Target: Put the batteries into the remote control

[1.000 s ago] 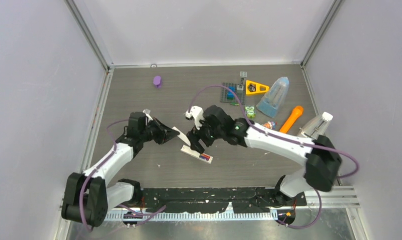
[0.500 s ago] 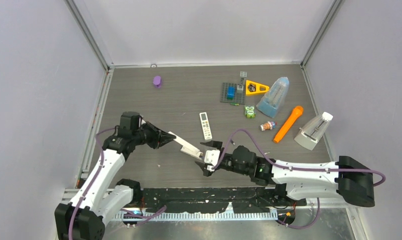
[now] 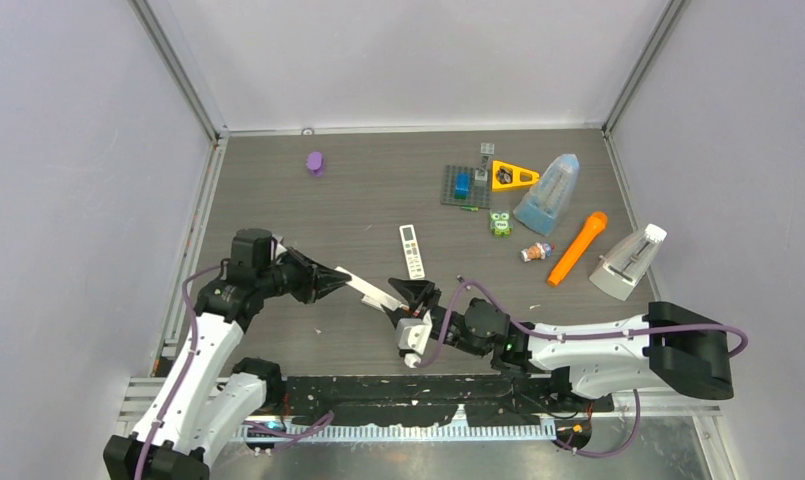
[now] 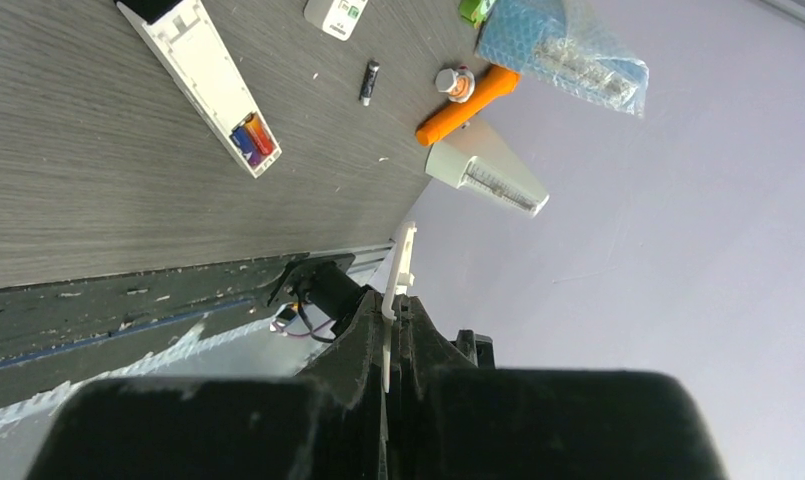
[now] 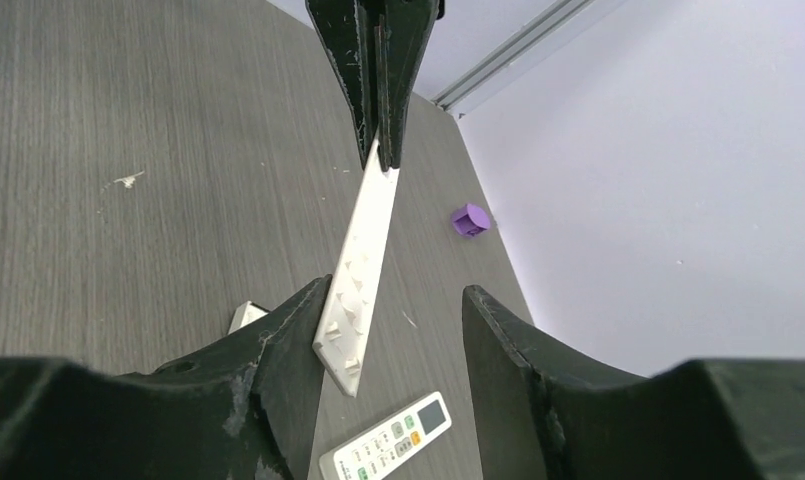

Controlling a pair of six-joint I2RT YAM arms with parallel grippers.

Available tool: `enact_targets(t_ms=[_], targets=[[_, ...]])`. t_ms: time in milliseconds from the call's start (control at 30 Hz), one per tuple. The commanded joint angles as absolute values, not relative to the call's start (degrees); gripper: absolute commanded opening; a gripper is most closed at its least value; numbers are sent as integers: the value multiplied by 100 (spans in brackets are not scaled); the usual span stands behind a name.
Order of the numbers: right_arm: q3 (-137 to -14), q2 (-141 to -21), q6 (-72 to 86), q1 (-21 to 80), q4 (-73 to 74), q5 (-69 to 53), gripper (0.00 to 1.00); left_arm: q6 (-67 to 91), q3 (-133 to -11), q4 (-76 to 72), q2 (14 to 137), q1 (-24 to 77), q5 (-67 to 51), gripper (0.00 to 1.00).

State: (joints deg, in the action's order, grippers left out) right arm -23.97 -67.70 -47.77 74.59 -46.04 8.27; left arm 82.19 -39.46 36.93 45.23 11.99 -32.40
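Matt grey wood-grain laminate on the table (image 3: 278,200), slightly rough-looking and flecked with pale crumbs. Smooth matt lilac panels for the walls (image 3: 78,150), framed by brushed metal rails (image 3: 173,60). Hard, dull black plastic on the right gripper (image 5: 393,310), its fingers (image 5: 278,345) scuffed pale along the edges; the same scratched black plastic on the left gripper (image 5: 380,160). Matt white moulded plastic for the thin back cover (image 5: 363,250), studded with small tabs. White plastic shell on the open remote (image 4: 203,85), with glossy-wrapped batteries (image 4: 251,137) inside. Far right, smooth orange plastic on the carrot-shaped toy (image 4: 468,103) and shiny, crinkled blue bubble film (image 4: 563,55).
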Motion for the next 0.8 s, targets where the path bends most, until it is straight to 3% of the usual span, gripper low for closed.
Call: enact_targets(t_ms=[0, 167, 400, 700, 767], targets=[[-2394, -6788, -5160, 7513, -5129, 880, 56, 8322, -4115, 3784, 4387, 1215, -3480, 0], [-2497, -6889, -5223, 7523, -4912, 876, 43, 8394, -4077, 3747, 4342, 1213, -3543, 0], [-2525, -7011, -5287, 7523, -4923, 912, 34, 8501, -4031, 3605, 4295, 1213, -3618, 0], [-2765, -6897, -4979, 7523, -4678, 982, 6, 8768, -3713, 3203, 4099, 1213, -3550, 0], [-2795, -6864, -4897, 7523, -4605, 990, 5, 8805, -3655, 3123, 4092, 1213, -3539, 7]])
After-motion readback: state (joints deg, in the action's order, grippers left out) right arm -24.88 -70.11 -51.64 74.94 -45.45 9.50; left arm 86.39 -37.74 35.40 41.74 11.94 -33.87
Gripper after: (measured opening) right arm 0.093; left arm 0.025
